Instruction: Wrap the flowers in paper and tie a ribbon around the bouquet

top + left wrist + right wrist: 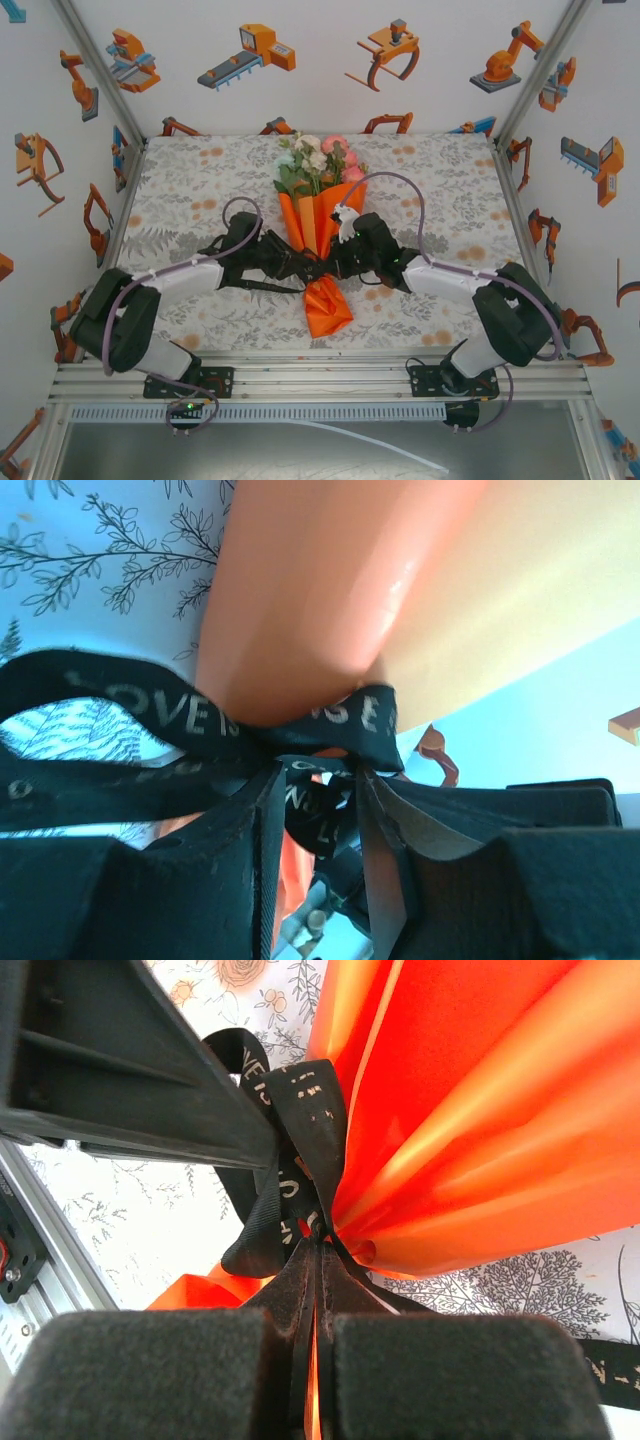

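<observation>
Since the bouquet (pixel 318 225) already lies rolled into a cone at the centre of the surface (pixel 450 170), wide end toward the far side, the wrapping half looks done. The flowers (pixel 318 160), pink, white & pale-green artificial blooms w/ leaves, fan out of the far end. The orange paper (pixel 480 1110) is gathered to a narrow waist, then flares into a short crumpled tail toward the near edge. The ribbon (pixel 170 710) goes round that waist, crossed & looped at one spot, so tying looks underway. Whether a firm knot or bow exists I can't tell; prob. tightening & tidying the loops is what's left. Paper: thin, smooth, slightly glossy, falling into long soft pleats that converge at the waist. Ribbon: flat black woven tape w/ pale printed lettering, floppy, twisting on itself, one loose end trailing over the tablecloth (pixel 150 1220), which is pale w/ a grey leaf & orange flower print. The left end effector (pixel 320 800) is at the waist w/ jaws parted, the ribbon's crossing sitting in the gap, not clamped as far as I see. The right end effector (pixel 318 1260) meets it from the other side, jaws closed tight, tips seeming to pinch a fold of ribbon right at the gather.
</observation>
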Robot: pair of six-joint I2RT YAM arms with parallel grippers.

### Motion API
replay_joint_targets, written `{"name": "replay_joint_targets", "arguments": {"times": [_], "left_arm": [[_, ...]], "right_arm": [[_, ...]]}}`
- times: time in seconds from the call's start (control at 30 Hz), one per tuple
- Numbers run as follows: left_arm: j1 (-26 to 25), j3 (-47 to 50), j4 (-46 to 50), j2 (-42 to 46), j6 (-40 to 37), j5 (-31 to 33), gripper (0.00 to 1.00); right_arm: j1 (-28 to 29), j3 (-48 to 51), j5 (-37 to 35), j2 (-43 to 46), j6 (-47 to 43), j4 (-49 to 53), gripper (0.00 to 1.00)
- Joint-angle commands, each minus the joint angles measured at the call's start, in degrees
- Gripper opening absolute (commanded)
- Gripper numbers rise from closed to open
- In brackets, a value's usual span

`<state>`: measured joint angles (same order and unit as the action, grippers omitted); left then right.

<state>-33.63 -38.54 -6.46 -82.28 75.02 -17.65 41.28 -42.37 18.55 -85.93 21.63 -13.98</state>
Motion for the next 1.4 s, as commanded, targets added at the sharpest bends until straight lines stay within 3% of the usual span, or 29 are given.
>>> {"name": "replay_joint_targets", "arguments": {"times": [0.0,0.13,0.27,0.47,0.63,0.87,1.13,1.2,1.37], "left_arm": [[-1.5,-4.1,11.4,3.7,-7.1,6.5,0.41],[-3.8,-9.9,21.3,2.5,-12.4,11.8,0.49],[-3.9,-9.3,23.1,3.3,-14.1,15.4,0.52],[-4.2,-12.1,17.5,1.3,-24.3,7.5,0.53],[-5.8,-14.4,17.1,-1.9,-26.0,6.0,0.53],[-5.7,-14.8,22.9,-5.4,-25.9,8.6,0.23],[-3.7,-13.2,24.5,-4.0,-24.2,10.3,0.14],[-3.7,-12.9,23.6,-3.2,-24.3,10.1,0.15],[-2.6,-10.9,22.2,2.9,-24.1,12.9,0.39]], "right_arm": [[0.0,-0.7,-0.5,0.8,-0.8,-0.3,0.0],[0.0,-1.3,0.3,1.0,-0.8,-0.7,0.0],[0.0,-1.2,-0.1,2.5,-1.4,-0.1,0.0],[0.0,-1.2,3.4,2.9,-2.1,-1.1,0.0],[0.0,-1.6,4.2,2.6,-1.9,-1.4,0.0],[0.0,-0.9,2.2,4.8,-2.3,-0.4,0.0],[0.0,1.8,-1.0,7.4,-2.1,-1.2,0.0],[0.0,2.0,-1.1,7.5,-2.0,-1.5,0.0],[0.0,2.6,-1.1,8.1,-2.0,-2.8,0.0]]}}
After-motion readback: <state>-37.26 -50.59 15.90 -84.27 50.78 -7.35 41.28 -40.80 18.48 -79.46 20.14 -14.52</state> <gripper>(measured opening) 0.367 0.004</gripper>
